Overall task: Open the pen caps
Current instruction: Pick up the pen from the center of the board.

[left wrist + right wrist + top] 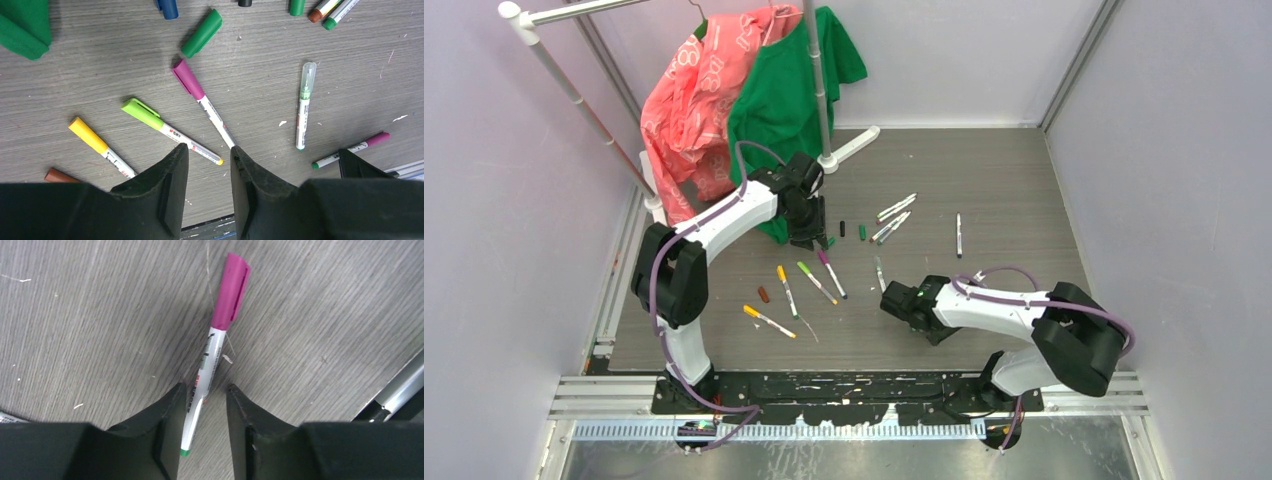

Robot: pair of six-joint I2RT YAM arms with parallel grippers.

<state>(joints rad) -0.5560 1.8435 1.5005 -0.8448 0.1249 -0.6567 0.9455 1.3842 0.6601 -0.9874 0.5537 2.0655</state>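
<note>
1. Right gripper [206,388] sits low over the table [1014,180], lower centre of the top view. Its jaws are parted and straddle the barrel of a green-ended pen [204,365]. The barrel is against the frame-left finger [170,425] with a gap on the other side, so it is not clamped.
2. That pen appears to lie on the table, with its magenta cap [231,287] still on and pointing to the top of the right wrist view.
3. Left gripper [208,150] is mid-frame in the top view, just below the green shirt [789,95]. Its jaws are apart with nothing between them.
4. The left wrist view shows capped pens fanned out on the table: yellow pen [97,142] at left, lime pen [165,129], second magenta pen [202,100] at centre, and clear-capped pen [303,107] at right.
5. Loose caps: green cap [202,33] at top centre, blue cap [167,7] on the top edge, brown cap [59,176] at lower left.
6. Orange pen [769,322] lies capped at lower left of the top view.
</note>
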